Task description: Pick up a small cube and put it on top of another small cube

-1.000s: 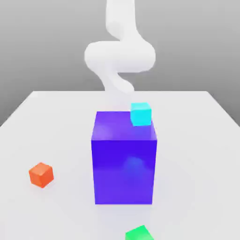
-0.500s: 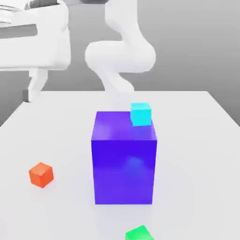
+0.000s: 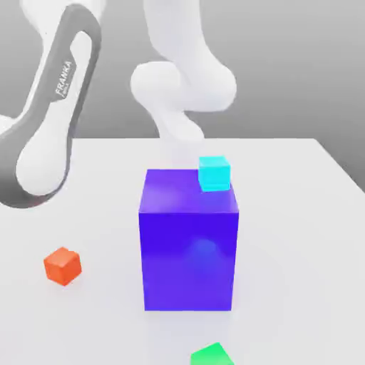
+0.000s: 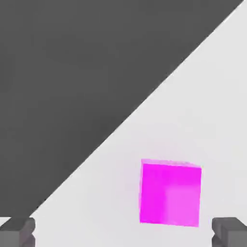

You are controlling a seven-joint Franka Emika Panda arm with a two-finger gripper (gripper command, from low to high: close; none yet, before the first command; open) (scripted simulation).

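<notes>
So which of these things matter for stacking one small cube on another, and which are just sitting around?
Likely part of the job:
- magenta cube, in front of the open end effector
- orange cube
- cyan cube
- green cube

Just there:
- big blue block under the cyan cube
- white table

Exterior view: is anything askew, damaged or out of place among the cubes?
Mostly fine. One oddity: the cyan cube sits at the far right corner of the big blue block, resting wholly on its top. The orange cube and green cube lie flat on the table, undamaged.
</notes>
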